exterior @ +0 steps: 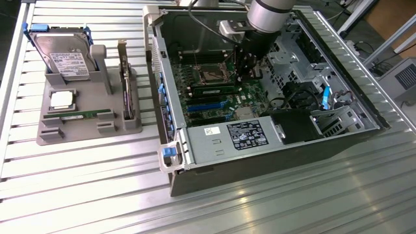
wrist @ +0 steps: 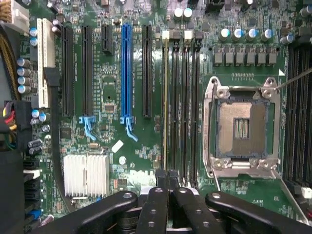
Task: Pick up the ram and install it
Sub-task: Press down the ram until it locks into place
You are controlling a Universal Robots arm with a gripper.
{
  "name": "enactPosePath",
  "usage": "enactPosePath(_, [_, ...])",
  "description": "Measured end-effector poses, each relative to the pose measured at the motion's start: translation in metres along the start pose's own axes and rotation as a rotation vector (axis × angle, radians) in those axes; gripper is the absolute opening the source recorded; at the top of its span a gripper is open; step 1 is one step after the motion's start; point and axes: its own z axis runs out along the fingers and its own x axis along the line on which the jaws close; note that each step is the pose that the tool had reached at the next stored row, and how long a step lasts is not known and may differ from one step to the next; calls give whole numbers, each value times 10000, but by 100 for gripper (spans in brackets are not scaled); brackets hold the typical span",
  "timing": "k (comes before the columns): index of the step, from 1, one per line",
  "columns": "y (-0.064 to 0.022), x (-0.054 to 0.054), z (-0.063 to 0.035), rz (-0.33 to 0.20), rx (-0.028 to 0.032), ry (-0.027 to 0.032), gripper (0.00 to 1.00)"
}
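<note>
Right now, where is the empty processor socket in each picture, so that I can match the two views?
Exterior view: the processor socket lies on the green board inside the open computer case, toward the case's far end.
Wrist view: the processor socket is the square metal frame between two banks of black memory slots.
Shared landmark: the long blue slot.

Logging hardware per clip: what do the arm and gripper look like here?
The arm is a silver-grey cylindrical tube with a black cable running alongside it. The gripper is matte black, built from linkage bars with round pivot bolts, ending in slim fingers.
</note>
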Motion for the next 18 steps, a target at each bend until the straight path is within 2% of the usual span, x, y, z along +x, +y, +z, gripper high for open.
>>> enactPosePath(3, [266, -2, 4, 3, 49, 0, 10])
enactPosePath(8, [538, -4, 8, 3, 79, 1, 10])
enactPosePath(13, [876, -8, 23, 6, 113, -1, 10])
enactPosePath(15, [932, -9, 51, 6, 113, 0, 10])
enactPosePath(18, [960, -11, 79, 6, 111, 2, 10])
